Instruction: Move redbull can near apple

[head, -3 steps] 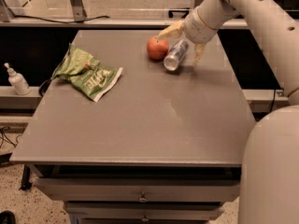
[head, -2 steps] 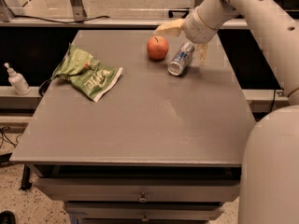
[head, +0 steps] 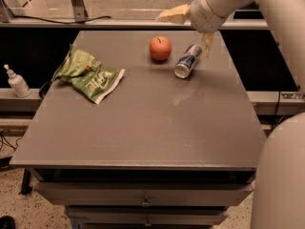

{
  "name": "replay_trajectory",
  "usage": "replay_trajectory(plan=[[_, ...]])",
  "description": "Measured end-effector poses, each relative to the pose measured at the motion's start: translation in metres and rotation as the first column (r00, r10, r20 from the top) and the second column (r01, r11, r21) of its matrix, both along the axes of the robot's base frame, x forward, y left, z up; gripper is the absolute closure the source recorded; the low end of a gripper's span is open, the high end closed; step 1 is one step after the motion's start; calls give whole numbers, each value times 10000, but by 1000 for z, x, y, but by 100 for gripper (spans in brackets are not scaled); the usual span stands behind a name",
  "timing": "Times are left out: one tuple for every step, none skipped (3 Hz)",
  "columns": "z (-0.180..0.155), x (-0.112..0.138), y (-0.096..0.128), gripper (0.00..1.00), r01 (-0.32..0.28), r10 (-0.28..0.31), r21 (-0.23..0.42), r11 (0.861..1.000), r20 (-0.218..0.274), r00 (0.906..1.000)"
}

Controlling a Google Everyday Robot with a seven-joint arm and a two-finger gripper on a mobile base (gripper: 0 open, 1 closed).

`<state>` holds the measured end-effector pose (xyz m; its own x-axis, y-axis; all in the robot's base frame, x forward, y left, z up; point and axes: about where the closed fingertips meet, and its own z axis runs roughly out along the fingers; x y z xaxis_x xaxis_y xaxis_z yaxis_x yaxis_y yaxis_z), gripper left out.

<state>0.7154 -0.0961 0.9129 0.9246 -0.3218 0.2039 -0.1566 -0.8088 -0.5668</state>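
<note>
Evidently the redbull can (head: 188,61) is laid on its side just beside the apple (head: 160,48), as the task asks, and the gripper (head: 184,34) is held above it, fingers (head: 174,14) spread, grasping nothing.

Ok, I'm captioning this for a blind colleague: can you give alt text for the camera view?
A redbull can lies on its side on a grey table close beside an apple, with the robot's open gripper just above it. A green snack bag lies farther left.
</note>
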Motion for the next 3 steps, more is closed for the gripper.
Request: replay_trajectory(plan=[[30,-8,5,0,-194,164,627,9978,475,9987],[40,-10,13,0,-426,335,1293,9907,719,9969],[63,-19,3,0,-447,227,1783,9830,1238,9921]])
